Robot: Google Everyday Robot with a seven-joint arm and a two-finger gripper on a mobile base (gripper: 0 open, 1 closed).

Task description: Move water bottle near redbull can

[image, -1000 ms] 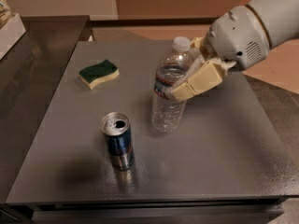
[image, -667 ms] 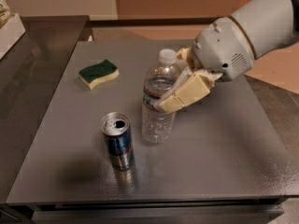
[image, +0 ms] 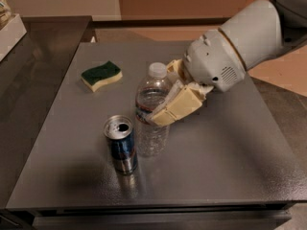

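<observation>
The water bottle [image: 151,107], clear ribbed plastic with a white cap, stands upright on the grey table [image: 225,143]. My gripper [image: 160,107] reaches in from the right and is opening around the bottle's middle, with a cream finger [image: 177,107] across its front. The redbull can [image: 121,144], blue and silver with an open top, stands upright just left of and slightly in front of the bottle, a small gap between them.
A green and yellow sponge [image: 101,75] lies at the back left of the table. A dark counter [image: 33,56] runs along the left side with a white box [image: 9,30] at its far end. My white arm [image: 240,42] fills the upper right.
My gripper has carried the water bottle to the left and toward the front, bringing it close beside the redbull can. The can and the sponge have not moved.
</observation>
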